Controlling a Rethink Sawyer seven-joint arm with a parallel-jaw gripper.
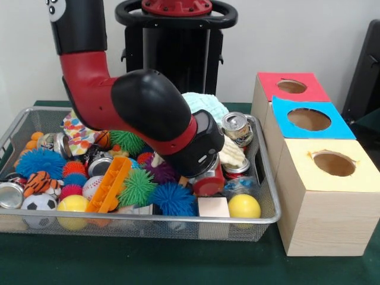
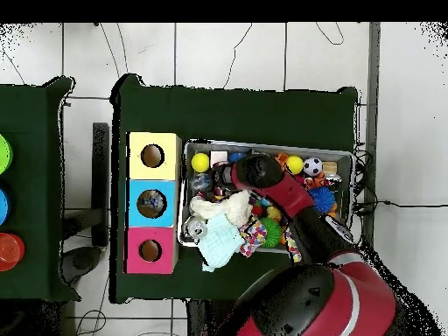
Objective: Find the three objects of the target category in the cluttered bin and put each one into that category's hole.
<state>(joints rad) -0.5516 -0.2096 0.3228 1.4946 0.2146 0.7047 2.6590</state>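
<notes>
Reaching down into the wire bin (image 1: 270, 196) of toys and cans, the arm (image 1: 151, 110) hides its claw — grip state cannot be told.

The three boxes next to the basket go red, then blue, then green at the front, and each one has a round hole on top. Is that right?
Almost. The front view shows the nearest box has a yellow top, not green. The rest is right: the red box is farthest, the blue box is in the middle, and each has a round hole on top, beside the wire basket.
</notes>
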